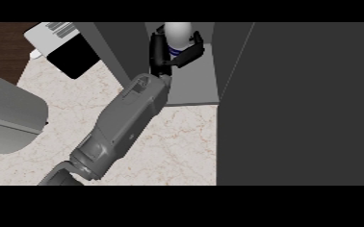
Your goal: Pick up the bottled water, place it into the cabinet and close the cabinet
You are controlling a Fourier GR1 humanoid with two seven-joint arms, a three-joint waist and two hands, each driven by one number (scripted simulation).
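Our left hand (pixel 169 53) reaches into the cabinet (pixel 192 84). Its fingers and thumb curl round the water bottle (pixel 177 34) standing inside.

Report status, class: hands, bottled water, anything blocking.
Hand curled round bottled water, inside the cabinet. Other hand not in view. Cabinet door open at right. Nothing blocking.

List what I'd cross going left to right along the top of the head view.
Dark wood strip → white appliance with black panel → cabinet's left wall → hand curled round the bottled water inside the cabinet → large dark cabinet door.
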